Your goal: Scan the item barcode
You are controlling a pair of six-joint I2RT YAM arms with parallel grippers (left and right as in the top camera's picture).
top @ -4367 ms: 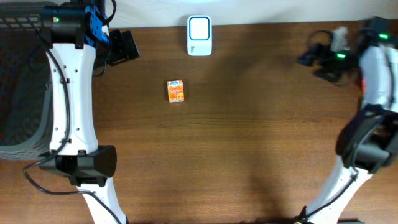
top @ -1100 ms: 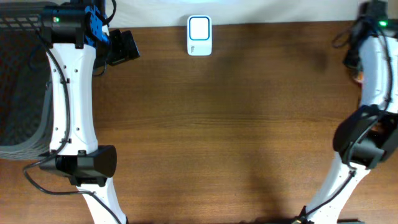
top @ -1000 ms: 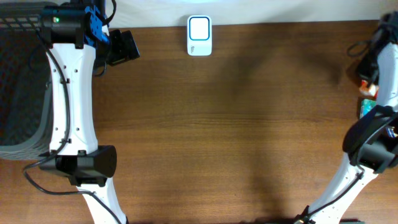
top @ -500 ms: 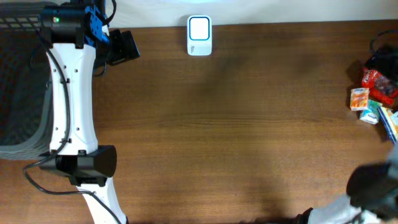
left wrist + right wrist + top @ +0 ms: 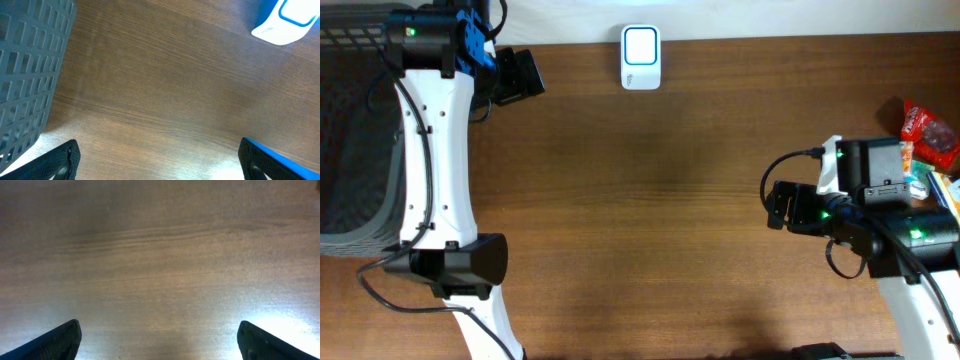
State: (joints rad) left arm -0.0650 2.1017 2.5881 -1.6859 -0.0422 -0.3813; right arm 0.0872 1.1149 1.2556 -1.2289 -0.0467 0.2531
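The white barcode scanner (image 5: 641,57) with a blue-edged window stands at the table's back edge; its corner (image 5: 284,21) shows at the top right of the left wrist view. No single item lies on the open table. A pile of packets (image 5: 928,128) sits at the far right edge, partly hidden behind my right arm. My right gripper (image 5: 773,205) points left over bare wood, open and empty (image 5: 160,347). My left gripper (image 5: 518,76) is at the back left, left of the scanner, open with nothing between its fingers (image 5: 160,169).
A grey mesh basket (image 5: 350,150) stands on the table's left side; its wall (image 5: 27,75) fills the left of the left wrist view. The brown wooden table (image 5: 650,230) stretches between the two arms.
My right arm has swung in from the far right edge and now reaches left over the table's right side, covering part of the packet pile. The left arm has not moved.
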